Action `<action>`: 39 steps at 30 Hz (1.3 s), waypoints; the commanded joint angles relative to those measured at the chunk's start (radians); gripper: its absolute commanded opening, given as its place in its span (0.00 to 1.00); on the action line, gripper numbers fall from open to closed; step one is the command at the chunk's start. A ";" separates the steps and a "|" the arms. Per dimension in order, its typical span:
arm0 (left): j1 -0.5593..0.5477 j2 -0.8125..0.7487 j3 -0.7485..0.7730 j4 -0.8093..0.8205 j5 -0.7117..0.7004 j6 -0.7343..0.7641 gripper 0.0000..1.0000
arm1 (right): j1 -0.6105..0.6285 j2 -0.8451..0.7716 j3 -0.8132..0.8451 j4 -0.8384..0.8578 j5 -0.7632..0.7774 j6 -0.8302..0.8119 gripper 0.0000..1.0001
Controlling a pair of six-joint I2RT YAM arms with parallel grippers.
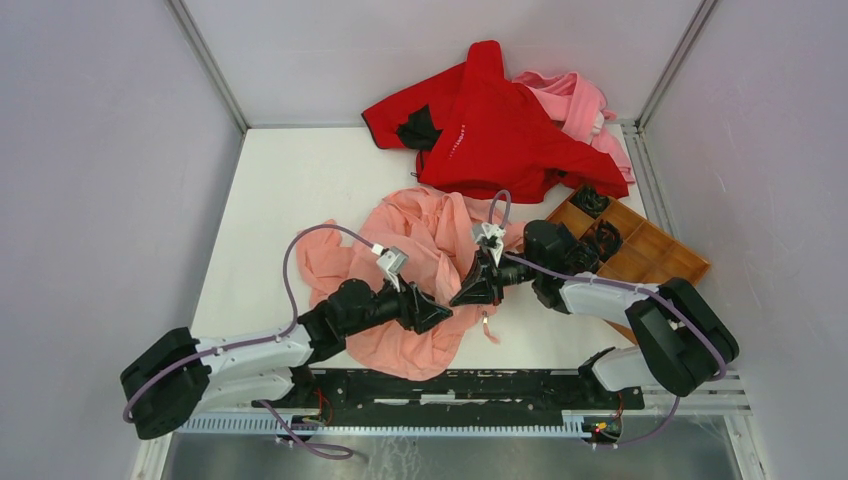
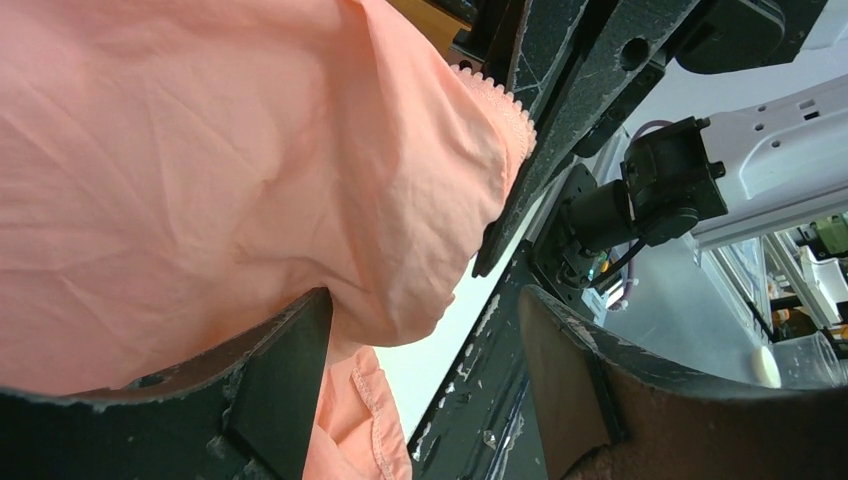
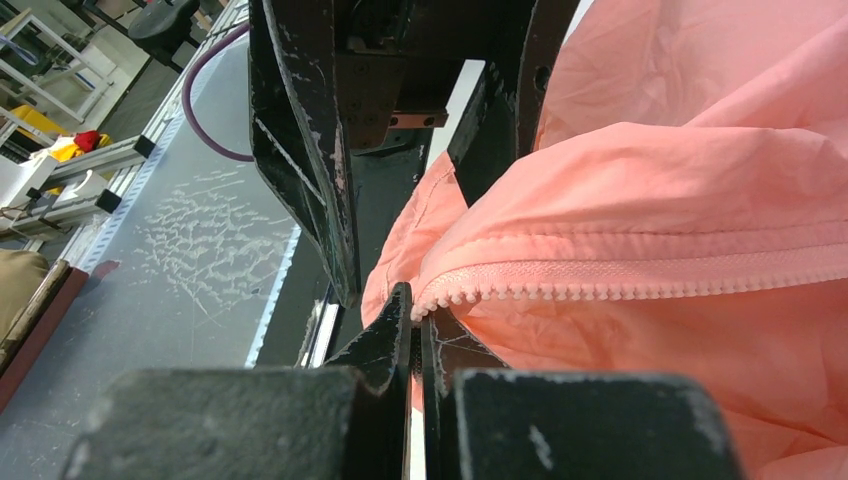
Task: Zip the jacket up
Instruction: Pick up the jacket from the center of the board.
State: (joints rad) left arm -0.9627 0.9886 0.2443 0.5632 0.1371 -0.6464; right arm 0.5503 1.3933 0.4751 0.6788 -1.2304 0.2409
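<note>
Right claw is clamped tight on the zipper edge of the jacket, which lies crumpled mid-table and spreads toward 6 o'clock. Left claw stands wide and grips nothing, with cloth bulging against one finger. The thin fabric could slide out of that narrow pinch if it is tugged sideways. The open claw could also close on loose cloth rather than the other zipper side, which I cannot find. Pale walls enclose a white table; a red top sits at 12 o'clock and a wooden tray at 3 o'clock.
</note>
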 commanded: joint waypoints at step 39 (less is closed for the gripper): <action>-0.005 0.147 0.065 0.140 0.087 0.006 0.08 | 0.021 -0.012 0.028 0.026 0.067 0.058 0.07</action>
State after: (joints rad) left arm -0.9661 1.1671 0.2832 0.6880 0.2214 -0.6582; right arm 0.5674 1.3933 0.4751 0.7292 -1.1694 0.3313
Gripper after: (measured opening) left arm 0.118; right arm 0.056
